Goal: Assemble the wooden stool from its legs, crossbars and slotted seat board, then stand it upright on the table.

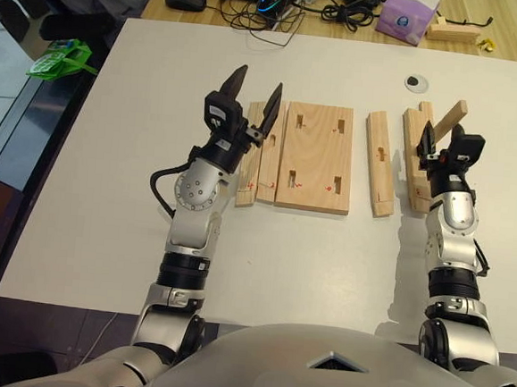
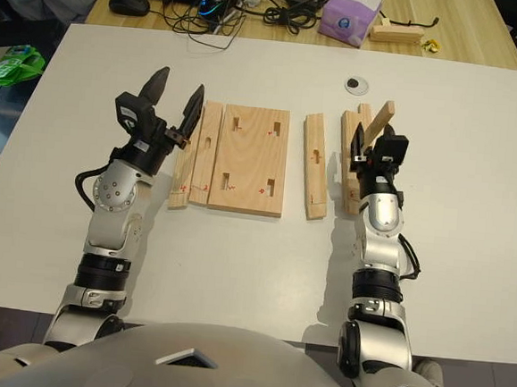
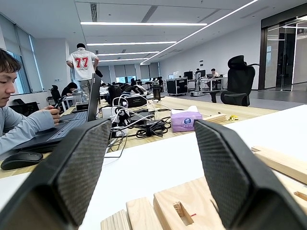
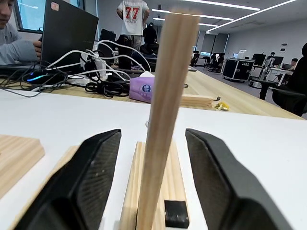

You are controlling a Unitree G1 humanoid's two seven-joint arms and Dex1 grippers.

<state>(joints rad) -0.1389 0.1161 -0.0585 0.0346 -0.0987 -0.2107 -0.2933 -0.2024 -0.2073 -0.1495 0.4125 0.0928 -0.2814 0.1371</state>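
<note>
On table (image 1: 97, 199), seat board (image 1: 315, 155) flat, left fingers (image 1: 234, 82) spread, right fingers (image 4: 91, 177) apart astride crossbar (image 4: 165, 105)

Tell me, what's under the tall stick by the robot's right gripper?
The stick stands on a flat wooden leg lying on the white table, a small black block beside its foot. The right gripper covers where they join.

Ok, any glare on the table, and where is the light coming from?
Left eye view: the white table is evenly lit with no glare patch, and the seat board throws hardly any shadow. Left wrist view and right wrist view: long ceiling light strips shine overhead, the likely source.
</note>
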